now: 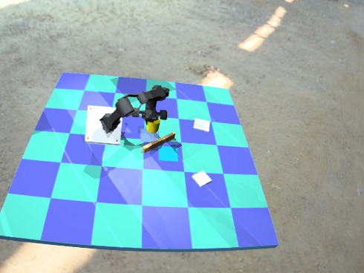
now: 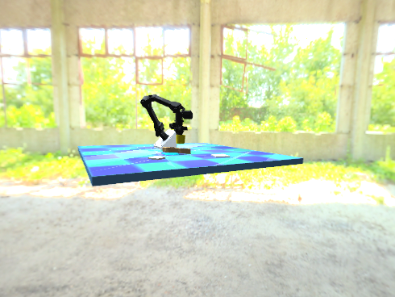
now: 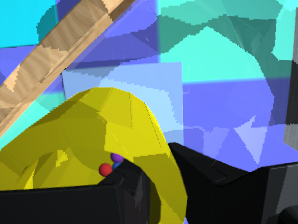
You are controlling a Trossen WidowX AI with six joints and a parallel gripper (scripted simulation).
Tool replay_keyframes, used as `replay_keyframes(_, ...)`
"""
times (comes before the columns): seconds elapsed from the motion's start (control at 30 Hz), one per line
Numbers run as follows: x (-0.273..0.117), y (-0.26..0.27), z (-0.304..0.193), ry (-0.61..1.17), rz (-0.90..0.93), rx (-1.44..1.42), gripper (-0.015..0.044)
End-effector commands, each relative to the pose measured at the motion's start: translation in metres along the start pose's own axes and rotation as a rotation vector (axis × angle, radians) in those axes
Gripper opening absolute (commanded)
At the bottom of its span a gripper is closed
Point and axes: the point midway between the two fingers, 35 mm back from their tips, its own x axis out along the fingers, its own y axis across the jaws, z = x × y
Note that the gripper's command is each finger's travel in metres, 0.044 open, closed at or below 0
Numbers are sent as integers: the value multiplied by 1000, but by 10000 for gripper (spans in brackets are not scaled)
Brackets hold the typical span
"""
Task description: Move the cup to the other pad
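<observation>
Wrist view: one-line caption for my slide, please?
Gripper clamps the yellow cup's rim, marbles inside, above a pale pad beside the wooden bar.

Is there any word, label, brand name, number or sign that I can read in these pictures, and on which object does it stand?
None: no readable text, number or sign appears in any view.
The yellow cup, the wooden bar, the white base plate, the two small white blocks and the checkered board show plain surfaces only.
The gripper shows no marking either.

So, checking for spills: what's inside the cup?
In the wrist view, a red marble, a purple one and part of a blue one show inside the cup; the gripper may cover more.
</observation>
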Motion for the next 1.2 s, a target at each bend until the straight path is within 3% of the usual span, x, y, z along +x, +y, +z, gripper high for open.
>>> replay_keyframes(0.0,-1,7,7,2,4,5,0)
replay_keyframes(1.17,-4,62,79,-1,6,8,0)
